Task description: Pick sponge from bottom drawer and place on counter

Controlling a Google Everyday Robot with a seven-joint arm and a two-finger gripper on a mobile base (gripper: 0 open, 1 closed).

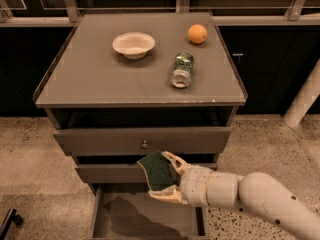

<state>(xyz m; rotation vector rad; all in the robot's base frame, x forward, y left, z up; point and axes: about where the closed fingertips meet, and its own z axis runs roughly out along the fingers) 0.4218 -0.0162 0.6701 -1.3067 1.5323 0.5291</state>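
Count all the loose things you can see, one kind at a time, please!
Bowl: 1, on the counter
Orange: 1, on the counter
Can: 1, lying on the counter
Sponge: 1, held in the tool, above the open bottom drawer
Total: 4

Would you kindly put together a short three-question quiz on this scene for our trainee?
1. True or false: the gripper, shut on the sponge, is above the open bottom drawer.
2. Which is nearest the front edge of the counter? A bowl, B orange, C can.
3. Fill in: the can lies on its ____.
Key: 1 true; 2 C; 3 side.
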